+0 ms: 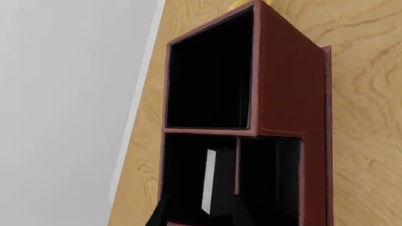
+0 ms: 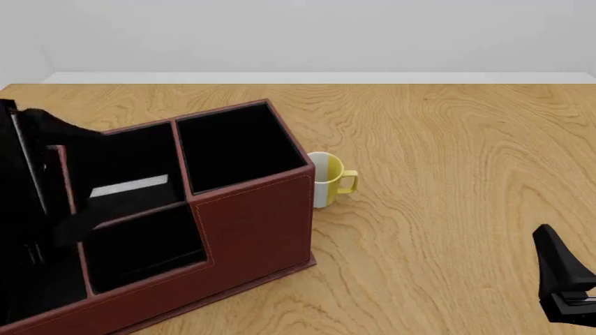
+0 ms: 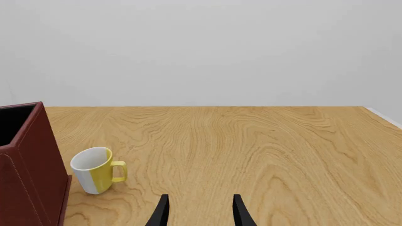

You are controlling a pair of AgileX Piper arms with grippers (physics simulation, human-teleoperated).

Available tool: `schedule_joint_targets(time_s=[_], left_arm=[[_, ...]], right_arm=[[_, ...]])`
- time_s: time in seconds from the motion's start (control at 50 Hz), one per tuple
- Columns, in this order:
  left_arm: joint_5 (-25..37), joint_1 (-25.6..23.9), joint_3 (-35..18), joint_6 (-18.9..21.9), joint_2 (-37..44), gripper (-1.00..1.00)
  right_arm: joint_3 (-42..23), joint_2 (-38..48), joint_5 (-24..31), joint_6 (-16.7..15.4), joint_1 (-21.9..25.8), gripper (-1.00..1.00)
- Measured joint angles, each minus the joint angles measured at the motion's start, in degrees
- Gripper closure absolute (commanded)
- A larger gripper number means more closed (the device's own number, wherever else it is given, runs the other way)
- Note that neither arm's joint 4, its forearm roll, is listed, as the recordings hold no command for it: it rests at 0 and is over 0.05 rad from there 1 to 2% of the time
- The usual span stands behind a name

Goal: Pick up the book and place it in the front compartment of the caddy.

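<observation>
- The large red-brown leather-look caddy (image 2: 251, 230), with stitched edges and a black interior split into rectangular cells, stands on the wooden table (image 2: 447, 174) at the left of the front view.
- The flat black-covered book (image 2: 130, 188) with a white-grey page edge sits inside 1 of the caddy's cells, in the row behind the nearest cell; its pale edge shows in the front view.
- In the left wrist view the book (image 1: 209, 186) stands on edge in the cell next to a thin divider, pale edge facing the camera.
- The left gripper (image 1: 196, 214) is over that cell, its 2 dark fingers on either side of the book's lower part; whether they clamp it or have let go cannot be told.
- In the front view the left arm (image 2: 38, 181) hangs dark over the caddy's left part.
- The right gripper (image 3: 199, 212) hovers low above bare table, well apart from the caddy, its 2 fingers spread with nothing between them.
- A small yellow-and-white mug (image 2: 328, 180) stands upright just beside the caddy's right wall, handle turned away from it.
</observation>
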Motion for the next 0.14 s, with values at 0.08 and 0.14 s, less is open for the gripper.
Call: schedule_joint_targets(time_s=[0.08,0.14], left_arm=[[-0.1,-2.5,0.5,0.4,-2.7,-1.00],[-0.5,-4.2,1.2,0.7,-4.7,-1.00]], right_arm=[[0.0,0.0,0.0,0.0,0.0,-1.00],[0.0,0.0,0.0,0.0,0.0,-1.00]])
